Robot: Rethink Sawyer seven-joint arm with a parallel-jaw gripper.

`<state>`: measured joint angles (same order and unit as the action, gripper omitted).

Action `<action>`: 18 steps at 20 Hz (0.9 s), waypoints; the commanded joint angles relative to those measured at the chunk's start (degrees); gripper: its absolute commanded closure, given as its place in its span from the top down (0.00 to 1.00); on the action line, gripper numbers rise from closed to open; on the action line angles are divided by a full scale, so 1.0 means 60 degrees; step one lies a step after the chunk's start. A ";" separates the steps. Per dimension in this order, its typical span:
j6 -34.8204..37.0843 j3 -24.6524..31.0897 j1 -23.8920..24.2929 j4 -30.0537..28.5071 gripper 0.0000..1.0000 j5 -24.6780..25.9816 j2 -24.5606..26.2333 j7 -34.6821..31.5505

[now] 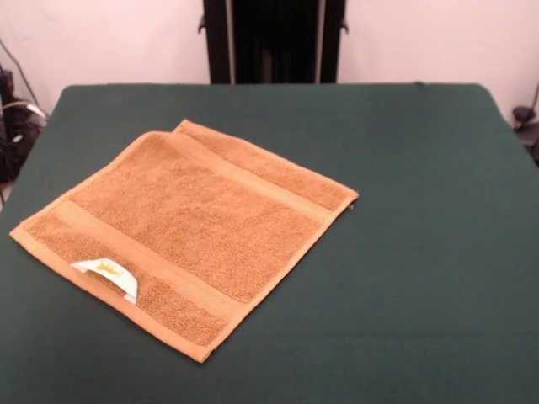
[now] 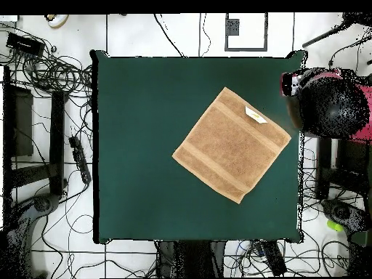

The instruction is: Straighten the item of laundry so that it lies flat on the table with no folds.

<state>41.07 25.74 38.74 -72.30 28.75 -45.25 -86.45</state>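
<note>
The item of laundry (image 1: 189,223), an orange-tan terry towel, lies spread on the green table (image 1: 421,210), left of centre and turned like a diamond. Two flat woven bands cross it, and a white tag (image 1: 107,276) rests on its near-left edge. A hem at its far corner looks slightly doubled. From above, the towel (image 2: 232,144) sits in the right half of the table (image 2: 145,145), its tag (image 2: 255,115) toward the right edge. The red and black arm hangs beyond that edge, and the gripper (image 2: 292,83) at its end is off the cloth, its state unclear.
A black pedestal column (image 1: 274,40) stands behind the table's far edge. Tangled cables (image 2: 51,73) and black stands cover the floor to the left in the overhead view. More cables (image 1: 15,126) show at the front view's left edge.
</note>
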 commanded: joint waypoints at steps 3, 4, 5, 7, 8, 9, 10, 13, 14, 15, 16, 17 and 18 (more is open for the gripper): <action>-0.1137 0.0436 -0.0898 -0.1333 0.00 -0.0119 0.1672 -0.0680; -0.1243 0.0388 -0.0941 -0.1286 0.00 -0.0117 0.1735 -0.0748; -0.1258 0.0358 -0.0952 -0.1269 0.00 -0.0167 0.1753 -0.0780; -0.0982 0.0282 -0.0954 -0.1249 0.00 -0.0245 0.1606 -0.0656; -0.0753 0.0266 -0.0907 -0.1278 0.00 -0.0314 0.1450 -0.0515; -0.0473 0.0283 -0.0799 -0.1339 0.00 -0.0392 0.1229 -0.0267; -0.0193 0.0299 -0.0692 -0.1401 0.00 -0.0471 0.1009 -0.0019; 0.1007 0.0485 -0.0018 -0.1618 0.00 -0.0851 -0.0009 0.1252; 0.1436 0.0575 0.0260 -0.1639 0.00 -0.0967 -0.0380 0.1822; 0.1777 0.0634 0.0490 -0.1588 0.00 -0.1005 -0.0639 0.2324; 0.1995 0.0713 0.0705 -0.1515 0.00 -0.1025 -0.0799 0.2734; 0.2190 0.0776 0.0883 -0.1447 0.00 -0.1044 -0.0903 0.3015; 0.2292 0.0842 0.0999 -0.1370 0.00 -0.1019 -0.0909 0.3172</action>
<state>42.91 26.46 41.93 -75.21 25.06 -45.75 -86.43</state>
